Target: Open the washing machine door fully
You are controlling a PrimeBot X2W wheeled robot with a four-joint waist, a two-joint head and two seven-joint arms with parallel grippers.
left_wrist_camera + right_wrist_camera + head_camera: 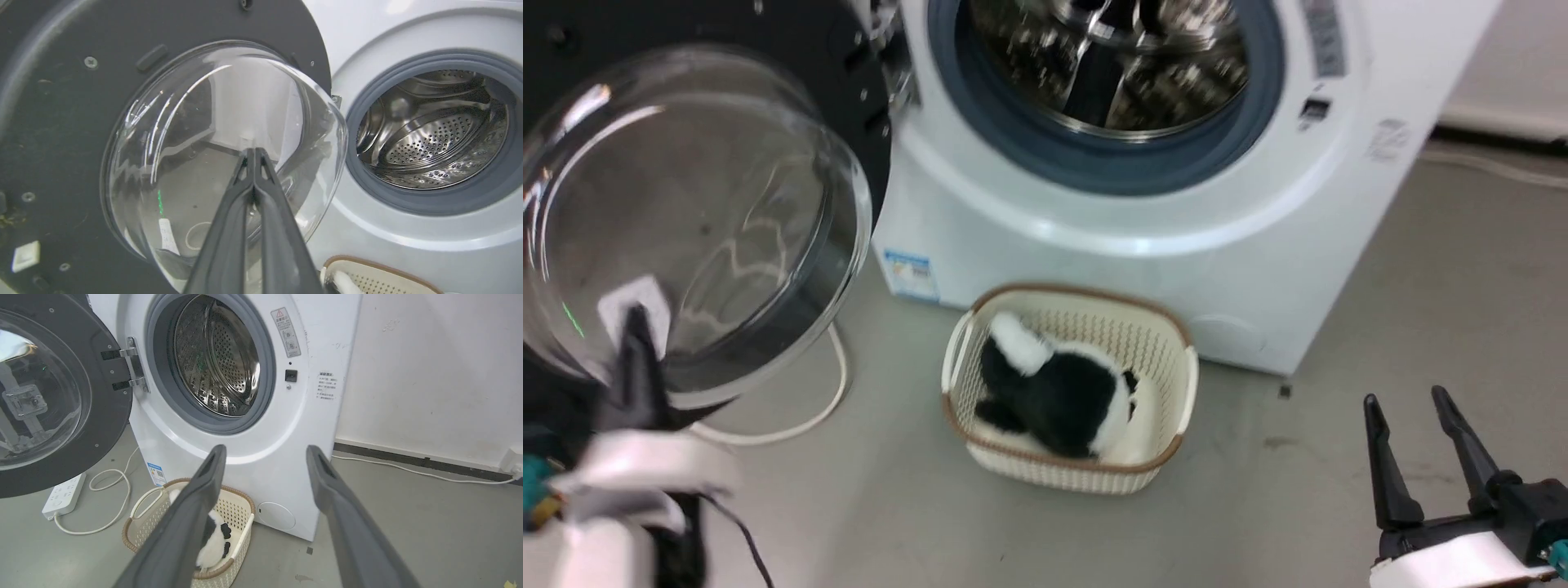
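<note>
- Fingers on my left gripper look like one dark spike at 8 o'clock in the head view. They sit right in front of the washing machine door, which fills 9 to 10 o'clock. It is blurry, so I cannot tell if they touch it.
- My right gripper waits at 4 o'clock, fingers apart, holding nothing. The washing machine is at 12 o'clock. A basket with a black and white soft toy sits at 6 o'clock.
- In the left wrist view the two fingers are pressed together with nothing between them. The tips point at the door's glass bowl in the middle, and the drum is at 3 o'clock.
- I think the door is swung wide but may have a bit more to go. I would push slowly with the closed tips until it stops. The black ring looks better to push on than the slippery glass.
- In the right wrist view the door hangs at 9 o'clock on its hinge, with its left side cut off. A power strip lies under it at 8 o'clock. I cannot see how much room is behind the door.
</note>
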